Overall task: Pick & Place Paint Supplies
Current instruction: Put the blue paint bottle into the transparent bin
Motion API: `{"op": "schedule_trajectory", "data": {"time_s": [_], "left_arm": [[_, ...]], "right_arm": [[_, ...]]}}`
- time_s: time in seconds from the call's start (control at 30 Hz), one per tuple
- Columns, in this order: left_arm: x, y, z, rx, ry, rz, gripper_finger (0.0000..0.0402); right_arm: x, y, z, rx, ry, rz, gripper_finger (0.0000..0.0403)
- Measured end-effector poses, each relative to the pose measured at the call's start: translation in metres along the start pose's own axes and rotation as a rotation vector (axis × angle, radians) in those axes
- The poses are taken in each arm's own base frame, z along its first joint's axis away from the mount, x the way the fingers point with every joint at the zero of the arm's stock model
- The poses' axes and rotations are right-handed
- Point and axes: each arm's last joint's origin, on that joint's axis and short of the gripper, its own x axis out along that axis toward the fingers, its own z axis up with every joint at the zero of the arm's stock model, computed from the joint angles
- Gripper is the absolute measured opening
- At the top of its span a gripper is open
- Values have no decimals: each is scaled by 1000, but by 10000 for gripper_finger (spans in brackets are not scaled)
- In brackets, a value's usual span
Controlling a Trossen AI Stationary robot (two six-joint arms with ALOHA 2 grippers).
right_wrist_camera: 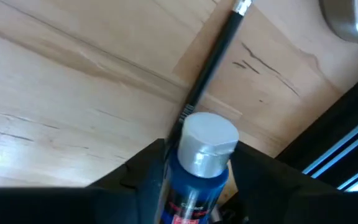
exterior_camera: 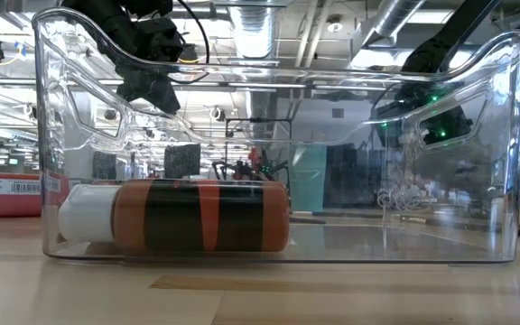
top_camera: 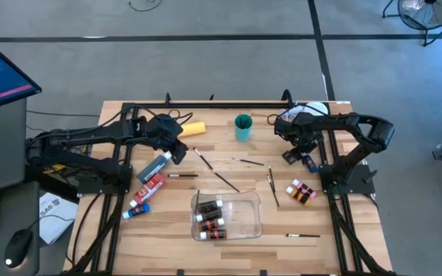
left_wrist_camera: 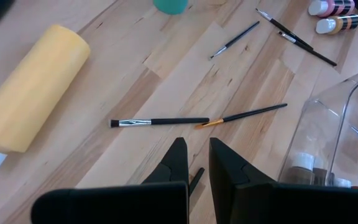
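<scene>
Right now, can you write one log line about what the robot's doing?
right hand: around blue paint tube, back right | left hand: shut, empty, above brush | tray: holds bottles

The blue paint tube (right_wrist_camera: 194,180) runs off the frame between the right claw's (right_wrist_camera: 194,171) fingers.

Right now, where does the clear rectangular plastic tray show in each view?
High view: clear rectangular plastic tray at table's front centre, bottles inside.
Low view: fills the picture, near wall.
Left wrist view: a corner at the picture's edge.
Right wrist view: not in it.
Shared landmark: teal cup.
</scene>
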Motion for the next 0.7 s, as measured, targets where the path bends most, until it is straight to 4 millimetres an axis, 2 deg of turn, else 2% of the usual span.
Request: {"op": "schedule_trajectory", "data": {"time_s": [0.13, 0.23, 0.47, 0.7], "left_arm": [[0, 0, 0, 0, -1, 0, 2], [0, 0, 0, 0, -1, 0, 2], [0, 0, 0, 4, -1, 0, 2], [0, 0, 0, 27, -1, 0, 2]], "right_arm": [[-1, 0, 0, -1, 2, 14, 116], [-1, 1, 0, 0, 8, 22, 98], [-9, 0, 0, -3, 37, 22, 115], [-34, 5, 2, -27, -36, 44, 102]]}}
